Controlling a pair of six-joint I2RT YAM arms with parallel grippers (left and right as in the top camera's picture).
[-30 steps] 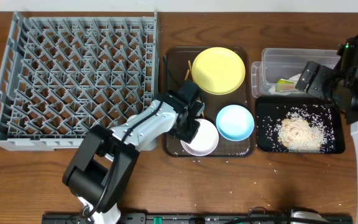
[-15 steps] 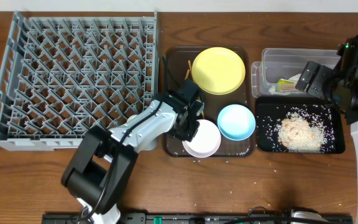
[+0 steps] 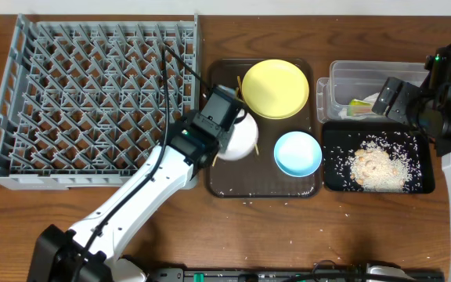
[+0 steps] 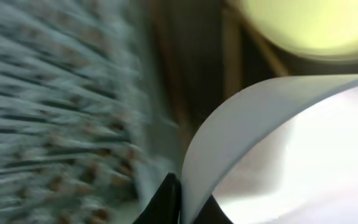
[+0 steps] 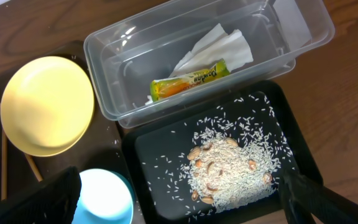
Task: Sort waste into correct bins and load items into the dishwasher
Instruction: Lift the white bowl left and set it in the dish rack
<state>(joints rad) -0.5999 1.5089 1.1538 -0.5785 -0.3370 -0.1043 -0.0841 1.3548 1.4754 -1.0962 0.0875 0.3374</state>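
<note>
White bowl (image 3: pixel 243 141) held aloft by its rim.
Left gripper (image 3: pixel 229 133) jaws pinch only the edge, so it may slip before reaching the rack (image 3: pixel 92 94). Right gripper (image 5: pixel 179 180) jaws spread.

Lab-style test bench; wooden table (image 3: pixel 366 227), grey dish rack (image 3: pixel 92 102), robot arm (image 3: pixel 143 192)

Overhead: fixed above table (image 3: pixel 233 231), faces straight down, far. You see rack (image 3: pixel 92 94) at left through black tray (image 3: pixel 337 168) at right.
Left wrist: extremely near, blurred. White bowl (image 4: pixel 278 143) rim fills your lower right, rack beyond at left.
Right wrist: high, tilted down on tub (image 5: pixel 123 56) and black tray.
All three views share plate (image 5: pixel 47 106).
</note>
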